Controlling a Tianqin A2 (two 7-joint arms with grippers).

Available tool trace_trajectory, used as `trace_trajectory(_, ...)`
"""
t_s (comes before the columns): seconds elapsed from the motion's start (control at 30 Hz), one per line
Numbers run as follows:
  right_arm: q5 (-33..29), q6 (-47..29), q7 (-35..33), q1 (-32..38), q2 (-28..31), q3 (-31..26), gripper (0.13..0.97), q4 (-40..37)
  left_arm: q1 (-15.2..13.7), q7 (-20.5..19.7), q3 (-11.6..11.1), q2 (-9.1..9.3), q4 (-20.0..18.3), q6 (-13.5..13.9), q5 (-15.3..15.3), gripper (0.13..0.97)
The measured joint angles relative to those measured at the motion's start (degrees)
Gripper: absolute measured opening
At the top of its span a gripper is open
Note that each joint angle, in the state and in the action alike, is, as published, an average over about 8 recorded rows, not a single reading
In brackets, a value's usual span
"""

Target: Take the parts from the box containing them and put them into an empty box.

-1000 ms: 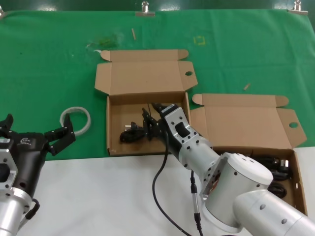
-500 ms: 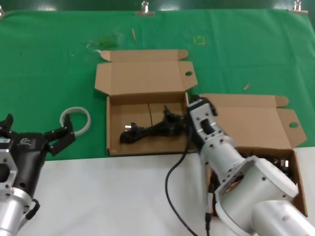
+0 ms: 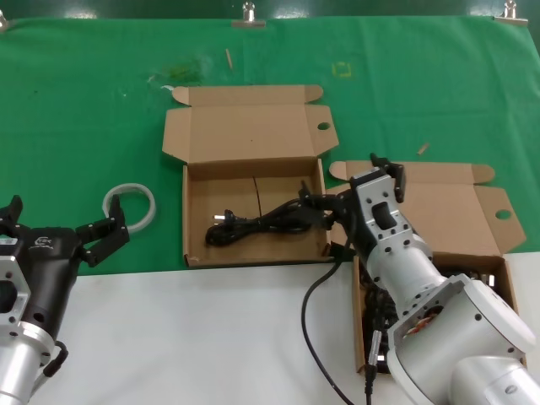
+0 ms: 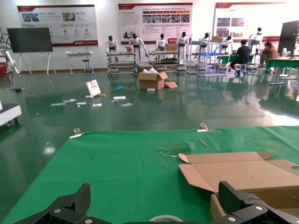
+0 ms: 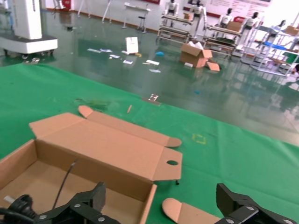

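At lower right of the head view, the right arm [image 3: 422, 295] was silver-grey, with round joint housings, small screws and a trailing black cable [image 3: 316, 337]. At lower left, the left gripper [image 3: 63, 236] was black with white lettering.

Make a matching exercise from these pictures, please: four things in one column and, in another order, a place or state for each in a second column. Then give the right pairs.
Things
1. black power cable
2. white ring
3. right gripper
4. left gripper

Places or states
A. on the green cloth, left of the left box
B. open, low at the robot's left, near the white ring
C. inside the left box
D. open, over the lid flap of the right box

Pairs: 1-C, 2-A, 3-D, 4-B
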Motion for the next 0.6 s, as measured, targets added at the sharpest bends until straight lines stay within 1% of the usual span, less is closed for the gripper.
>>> trace_trajectory(0.13, -2.4, -1.0, 2.8, -1.0, 0.0, 1.2, 0.817, 0.6, 0.0, 0.0, 0.0, 0.0, 0.0, 0.0, 0.0, 0.965)
trace_trajectory(0.27, -5.1, -2.1, 6.1, -2.2, 0.0, 2.6, 0.817, 1.4, 0.0, 0.0, 0.0, 0.0, 0.0, 0.0, 0.0, 0.965)
trace_trajectory(0.53, -11.0, -4.4, 12.8, -4.7, 0.0, 5.5, 0.924, 2.9, 0.0, 0.0, 0.0, 0.0, 0.0, 0.0, 0.0, 0.965)
trace_trajectory(0.6, -12.4, -5.0, 14.6, -5.3, 0.0, 6.2, 0.929, 3.3, 0.0, 0.0, 0.0, 0.0, 0.0, 0.0, 0.0, 0.965)
